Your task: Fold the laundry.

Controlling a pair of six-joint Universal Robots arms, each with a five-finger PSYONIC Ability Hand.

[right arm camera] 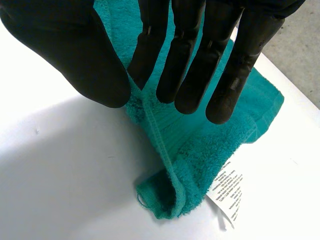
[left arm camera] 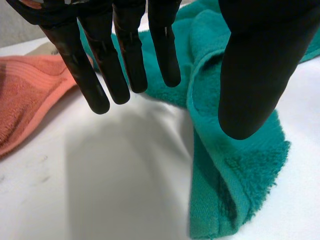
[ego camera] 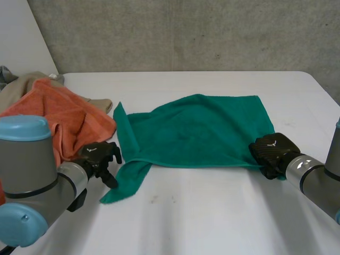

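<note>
Green towel (ego camera: 196,130): table centre, spread; 8 o'clock corner rumpled.
Handling: judged light, limp terry; best taken at corners.
Left hand (left arm camera: 125,55): fingers straight, empty, by 8 o'clock corner.
Right hand (right arm camera: 192,50): pinching hem, 4 o'clock corner.

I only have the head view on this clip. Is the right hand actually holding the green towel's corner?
Observer: Yes. In the right wrist view the right hand pinches the green towel by its hem, between thumb and fingers.
Operator: Anything hidden at that corner?
Observer: A white care label sticks out from it.
Operator: And the left hand?
Observer: The left hand is open, fingers straight above the table, holding nothing.
</note>
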